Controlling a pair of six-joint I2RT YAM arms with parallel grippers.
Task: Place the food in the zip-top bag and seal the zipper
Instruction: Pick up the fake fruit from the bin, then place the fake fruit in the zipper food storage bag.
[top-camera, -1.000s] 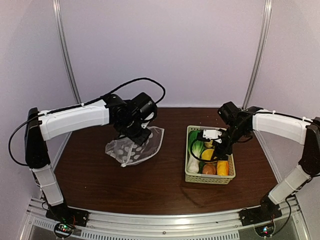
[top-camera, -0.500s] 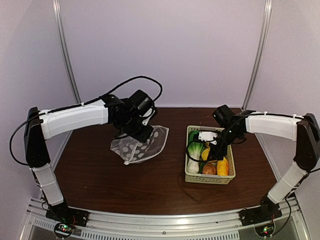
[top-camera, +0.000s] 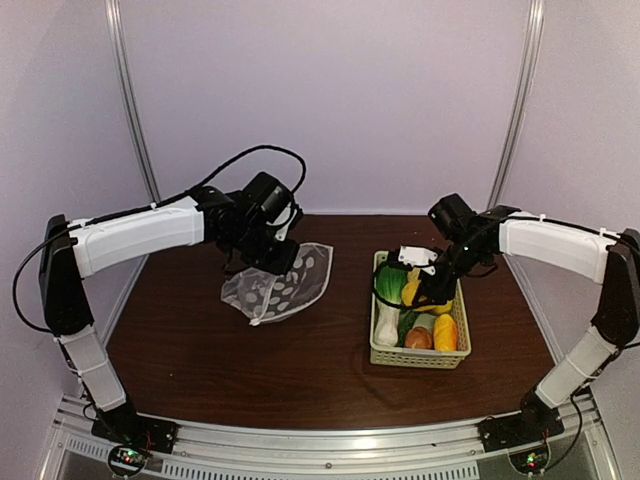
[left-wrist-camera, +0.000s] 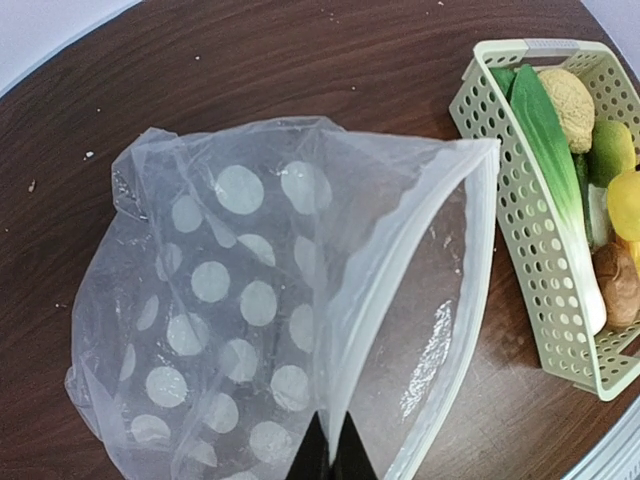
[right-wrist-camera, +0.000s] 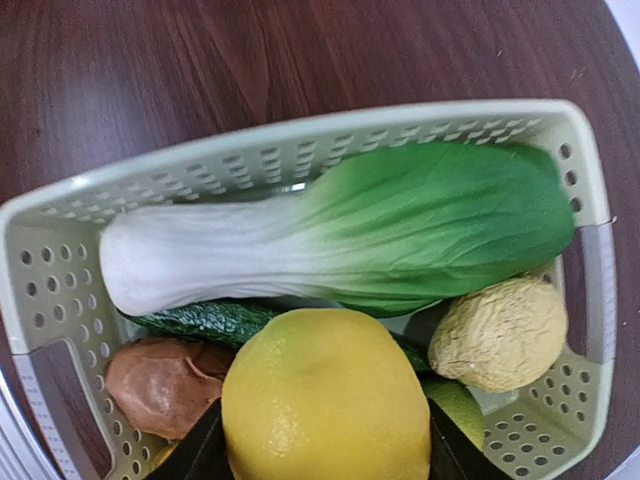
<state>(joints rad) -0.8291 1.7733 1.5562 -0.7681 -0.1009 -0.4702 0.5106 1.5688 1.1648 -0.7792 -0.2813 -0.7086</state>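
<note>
Pinches the zipper edge of the zip-top bag between closed left fingers, lower middle of the left wrist view, with mouth gaping toward the basket at right. Clamps right fingers on both sides of a yellow lemon, above the other food in the basket, right of centre on the counter.

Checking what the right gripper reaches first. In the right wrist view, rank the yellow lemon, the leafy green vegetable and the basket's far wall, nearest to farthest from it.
1. Yellow lemon: between the right gripper's fingers.
2. Leafy green vegetable: lying crosswise just beyond the lemon.
3. Basket's far wall: behind the vegetable, at the top.
</note>
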